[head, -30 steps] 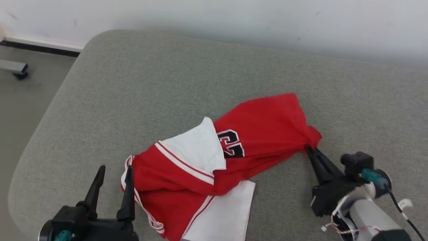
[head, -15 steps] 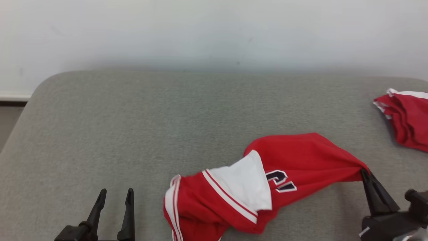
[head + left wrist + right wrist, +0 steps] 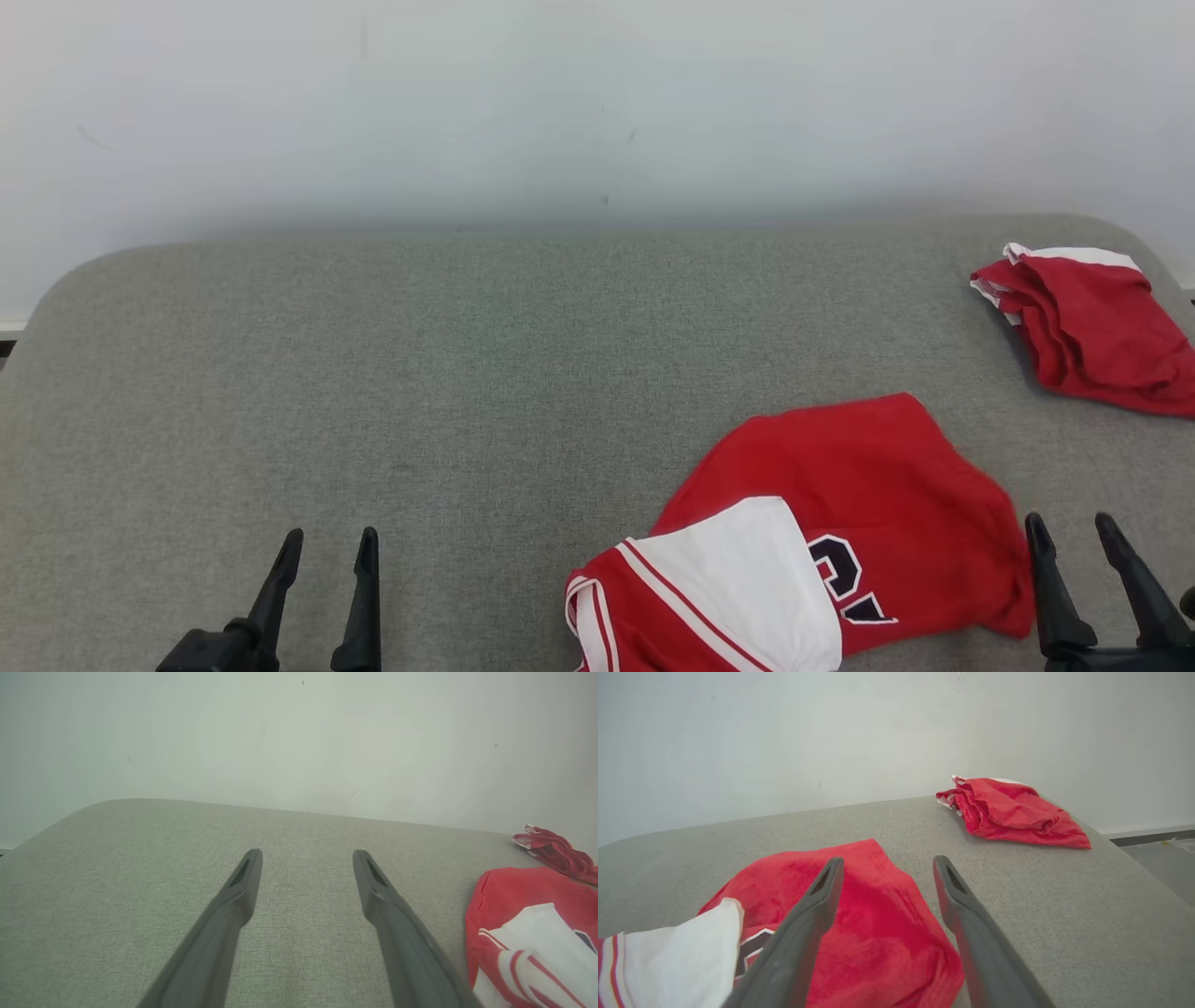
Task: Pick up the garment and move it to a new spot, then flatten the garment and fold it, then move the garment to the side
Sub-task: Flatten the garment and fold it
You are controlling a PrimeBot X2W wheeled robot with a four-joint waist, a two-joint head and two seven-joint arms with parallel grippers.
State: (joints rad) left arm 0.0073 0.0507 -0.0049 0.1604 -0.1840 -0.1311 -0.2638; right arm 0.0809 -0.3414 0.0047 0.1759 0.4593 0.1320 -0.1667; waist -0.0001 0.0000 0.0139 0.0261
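**Ana:** What is the biggest thing in front of the robot?

**Ben:** A pale plain wall (image 3: 560, 112), and below it a broad grey fabric-covered worktop (image 3: 448, 373) with rounded corners.

**Ana:** And where is the task's thing?

**Ben:** The crumpled red-and-white jersey garment with a dark number (image 3: 840, 485) lies on the near right part of the worktop. One white panel is flipped over the red, and its lower end runs off the bottom of the head view. A smaller red cloth bundle with white trim (image 3: 1083, 327) sits well apart from it, at the far right corner.

**Ana:** Does either hand hold it?

**Ben:** No. The right hand (image 3: 1068, 523) has its fingers spread apart just beside the garment's right edge, with nothing pinched between them. The left hand (image 3: 331, 537) is also spread wide, hovering over bare worktop well to the left.

**Ana:** So how far along is the robot?

**Ben:** Early, most likely. The garment may already be lying in its new spot, but it is bunched. Flattening and folding both look undone.
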